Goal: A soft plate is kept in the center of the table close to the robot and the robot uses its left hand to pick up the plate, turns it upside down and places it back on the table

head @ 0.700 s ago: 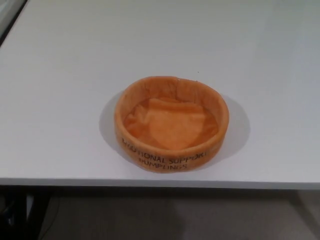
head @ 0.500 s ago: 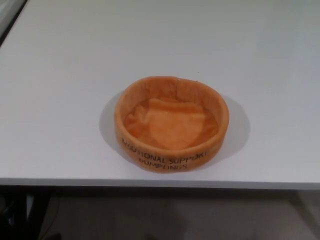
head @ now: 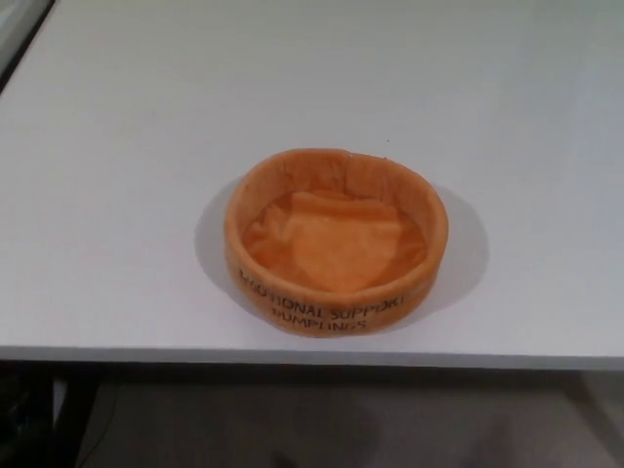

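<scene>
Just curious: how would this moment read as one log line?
plate: upright, opening up, near table front edge | hands: not in view | flip: not started

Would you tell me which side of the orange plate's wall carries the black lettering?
The side nearest the robot: the soft plate shows black lettering there; its inner far wall is plain.

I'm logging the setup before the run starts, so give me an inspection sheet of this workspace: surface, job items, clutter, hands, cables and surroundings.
Surface: white table, plain and flat, its near edge running across the bottom of the view.
Job's things: orange soft plate, resting open side up near the front edge at the centre, with dark printed lettering on its near wall, blurred and only partly readable.
Clutter: nothing seen.
Hands: neither the left nor the right is in view.
Cables: a thin dark one below the table at the lower left.
Surroundings: a dim floor below the table's edge; a dark strip past the table's far left corner, too little of it visible to identify.
</scene>
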